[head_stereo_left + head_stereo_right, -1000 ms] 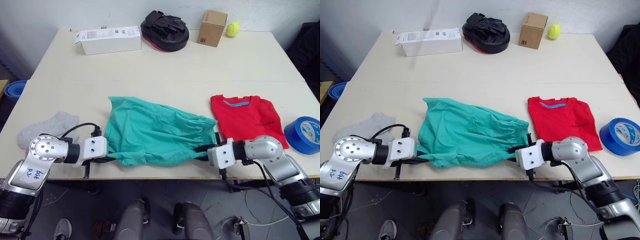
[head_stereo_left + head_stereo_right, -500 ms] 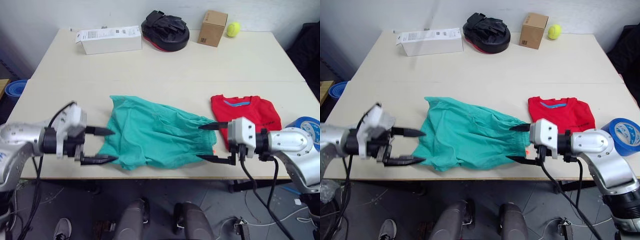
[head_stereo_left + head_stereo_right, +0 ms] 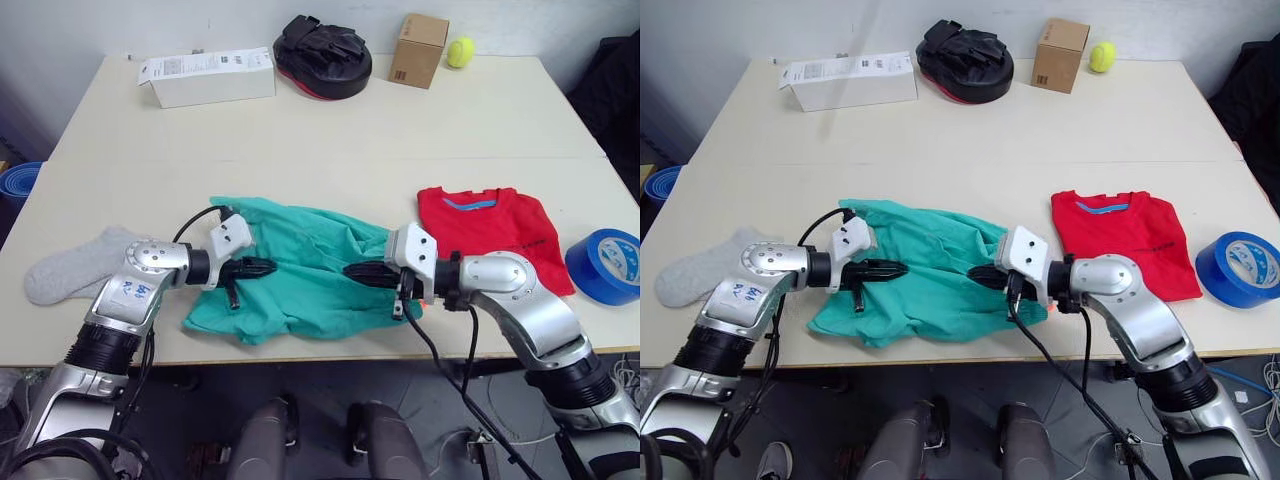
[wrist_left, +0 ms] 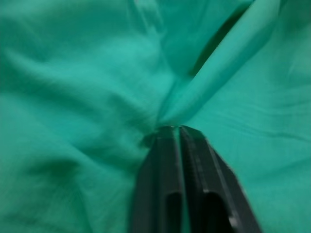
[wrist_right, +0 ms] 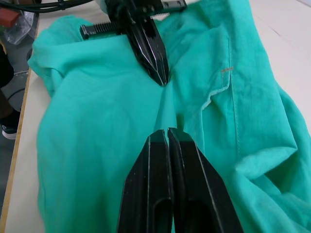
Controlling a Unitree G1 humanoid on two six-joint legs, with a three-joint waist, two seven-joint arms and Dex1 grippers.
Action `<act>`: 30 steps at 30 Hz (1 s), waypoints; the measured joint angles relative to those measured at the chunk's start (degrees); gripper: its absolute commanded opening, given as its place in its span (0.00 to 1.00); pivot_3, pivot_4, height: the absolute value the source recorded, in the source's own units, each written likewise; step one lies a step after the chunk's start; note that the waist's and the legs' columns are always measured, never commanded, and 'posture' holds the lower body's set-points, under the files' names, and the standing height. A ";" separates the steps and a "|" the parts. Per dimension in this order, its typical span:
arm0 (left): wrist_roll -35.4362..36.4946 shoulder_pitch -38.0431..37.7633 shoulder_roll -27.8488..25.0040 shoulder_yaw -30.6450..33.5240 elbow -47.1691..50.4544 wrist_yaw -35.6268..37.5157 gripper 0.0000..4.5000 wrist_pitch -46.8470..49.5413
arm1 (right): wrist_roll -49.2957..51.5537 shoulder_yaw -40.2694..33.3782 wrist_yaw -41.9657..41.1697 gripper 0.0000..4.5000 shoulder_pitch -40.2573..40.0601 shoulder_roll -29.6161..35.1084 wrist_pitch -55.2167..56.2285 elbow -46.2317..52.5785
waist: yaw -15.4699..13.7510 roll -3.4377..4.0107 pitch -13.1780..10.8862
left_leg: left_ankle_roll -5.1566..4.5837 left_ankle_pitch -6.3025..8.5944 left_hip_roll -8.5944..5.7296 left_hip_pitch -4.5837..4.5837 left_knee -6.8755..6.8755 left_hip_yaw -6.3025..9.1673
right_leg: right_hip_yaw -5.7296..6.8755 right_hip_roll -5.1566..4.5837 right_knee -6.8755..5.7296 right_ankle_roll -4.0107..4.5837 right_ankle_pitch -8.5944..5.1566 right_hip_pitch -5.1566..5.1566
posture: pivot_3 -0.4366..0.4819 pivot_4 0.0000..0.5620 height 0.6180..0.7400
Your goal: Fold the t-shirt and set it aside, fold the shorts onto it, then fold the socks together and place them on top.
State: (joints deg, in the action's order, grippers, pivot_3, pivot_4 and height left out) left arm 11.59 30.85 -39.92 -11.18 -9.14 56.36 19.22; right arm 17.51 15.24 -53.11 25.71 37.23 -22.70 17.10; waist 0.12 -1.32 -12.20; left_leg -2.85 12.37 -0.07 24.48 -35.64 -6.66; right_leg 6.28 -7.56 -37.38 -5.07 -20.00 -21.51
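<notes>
head camera, left eye: the shorts (image 3: 300, 280) lie rumpled at the front middle of the tabletop (image 3: 330, 130), long axis running across it from my left to my right, one end bunched toward the right. the left hand (image 3: 262, 267) and the right hand (image 3: 358, 272) both reach in over the cloth from opposite ends, tips pointing at each other. the t-shirt (image 3: 490, 235) sits folded flat to the right, well apart, neck band away from me. one of the socks (image 3: 85, 268) lies at the left edge, near the left arm.

head camera, right eye: same layout; blue tape roll (image 3: 1238, 268) to the right of the shirt.

left wrist: the left hand is clenched, a ridge of teal cloth gathering at its tips; i judge it is pinching a fold of the shorts.

right wrist: the right hand's fingers are pressed together over the cloth; i cannot tell whether any fabric is caught between them. the left hand shows opposite, tips down on the fabric.

handling judgement: thin, limp, light cloth; it creases and drags rather than holding shape, and a mid-panel pinch will only bunch it. better holds look like the waistband and hem edges.
</notes>
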 measured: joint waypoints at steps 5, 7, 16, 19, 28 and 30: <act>-1.95 0.27 1.97 0.10 -2.46 -0.98 0.00 -3.31 | -6.36 3.01 1.27 0.00 -0.46 -1.63 2.63 -5.54 | -0.07 -0.02 0.01 | 0.10 0.19 0.01 -0.08 -0.10 0.02 | -0.04 -0.05 -0.03 -0.06 0.19 0.08 | 0.48 0.27 1.00; -2.37 0.27 2.44 0.20 -2.60 -1.26 0.00 -3.50 | -8.19 2.60 3.20 0.00 -0.46 -2.38 4.34 -8.58 | -0.09 -0.01 0.02 | 0.09 0.18 0.01 -0.12 -0.11 0.02 | -0.06 -0.07 -0.02 -0.07 0.24 0.10 | 0.48 0.27 1.00; -2.48 -0.36 3.24 1.37 -2.52 -1.31 0.00 -3.42 | -10.25 -5.39 8.16 0.00 1.03 -2.74 8.21 -19.09 | -0.05 -0.01 0.02 | 0.23 0.09 0.01 -0.12 -0.08 0.01 | -0.06 -0.08 -0.01 -0.07 0.26 0.10 | 0.48 0.27 1.00; -2.48 -0.80 3.19 1.74 -2.33 -1.30 0.00 -3.61 | -9.77 -9.02 9.04 0.00 3.06 -2.49 6.63 -22.36 | 0.06 0.00 0.02 | 0.23 0.09 0.01 -0.12 -0.08 0.00 | -0.06 -0.08 -0.01 -0.07 0.26 0.09 | 0.48 0.27 1.00; -2.45 -2.03 3.13 3.12 -0.78 -1.14 0.00 -2.68 | -0.51 -14.28 6.33 0.00 4.15 -4.01 -2.16 -16.67 | 0.14 0.02 0.02 | 0.07 0.18 0.04 -0.13 0.04 0.00 | -0.03 -0.08 0.00 -0.07 0.26 0.05 | 0.48 0.27 1.00; -2.45 -2.10 3.18 3.21 -0.62 -1.18 0.00 -2.46 | 4.24 -15.69 6.52 0.00 4.81 -5.80 -6.66 -12.09 | 0.12 0.02 0.02 | 0.04 0.20 0.06 -0.12 0.04 0.01 | -0.02 -0.08 -0.01 -0.07 0.26 0.04 | 0.48 0.27 1.00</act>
State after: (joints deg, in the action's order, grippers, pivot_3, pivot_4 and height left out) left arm 9.14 28.75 -36.74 -7.98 -9.77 55.18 16.76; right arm 21.75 -0.45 -46.59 30.53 31.43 -29.36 5.00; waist 0.24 -1.30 -12.18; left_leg -2.80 12.56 -0.01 24.35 -35.60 -6.65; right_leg 6.26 -7.64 -37.39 -5.14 -19.74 -21.47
